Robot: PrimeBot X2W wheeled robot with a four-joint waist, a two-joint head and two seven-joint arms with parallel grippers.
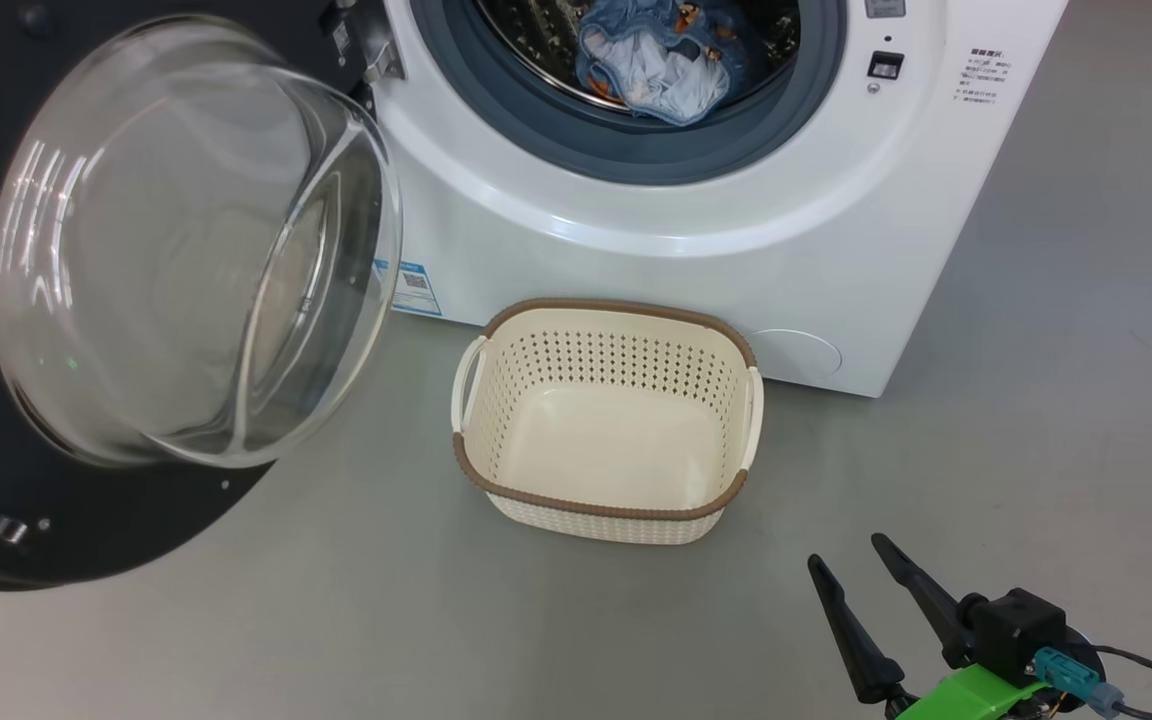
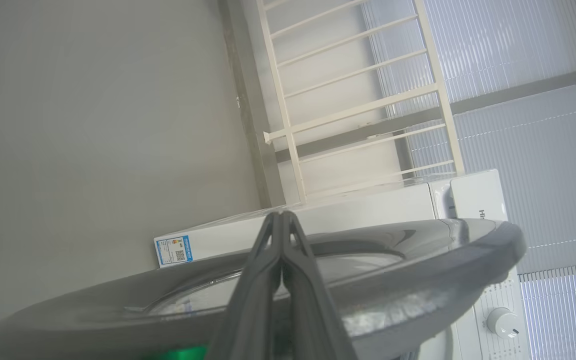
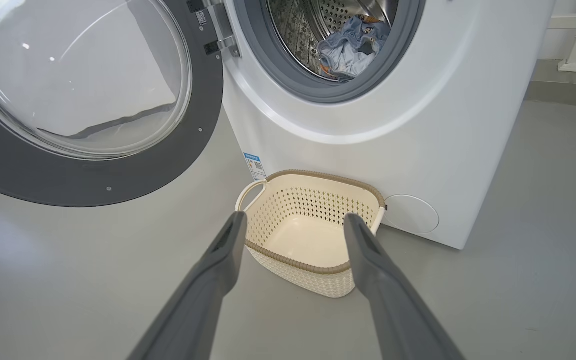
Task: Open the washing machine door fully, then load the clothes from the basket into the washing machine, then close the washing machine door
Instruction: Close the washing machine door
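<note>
washing machine door [image 2: 443,250] lies at 12 o'clock off the nearer left gripper [image 2: 282,218] — jaws pressed together; right gripper [image 1: 847,551] gapes wide.

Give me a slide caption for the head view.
Washer door open, clothes in the drum, basket empty, right tool open nearby.

Looks like a lab or test room, not a lived-in home: lone white washing machine [image 1: 696,270] on bare grey floor [image 1: 1086,400], ribbed translucent wall panels [image 2: 518,45] and white metal rail frame [image 2: 353,112] behind.
</note>
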